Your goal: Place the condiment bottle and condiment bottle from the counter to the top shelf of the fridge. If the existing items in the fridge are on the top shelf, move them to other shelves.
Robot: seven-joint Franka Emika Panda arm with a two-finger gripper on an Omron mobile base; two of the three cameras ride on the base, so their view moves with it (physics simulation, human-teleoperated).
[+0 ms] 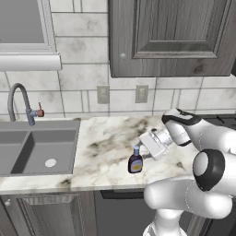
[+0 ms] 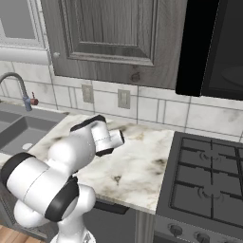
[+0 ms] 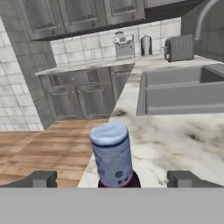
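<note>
The marble counter [image 1: 106,147] stretches beneath the gripper [image 3: 112,178], with the sink [image 1: 37,150] sunk into it well beyond the fingertips. Just ahead of the gripper, at the counter's front edge, stands the condiment bottle [image 1: 135,161], dark-bodied with a pale blue cap. The jaws stand wide open, one finger [image 3: 41,179] on either side of the bottle's neck, gripping nothing yet. This looks like the first pickup; next the hand likely needs to ease a little forward and close on the bottle before lifting it.
</note>
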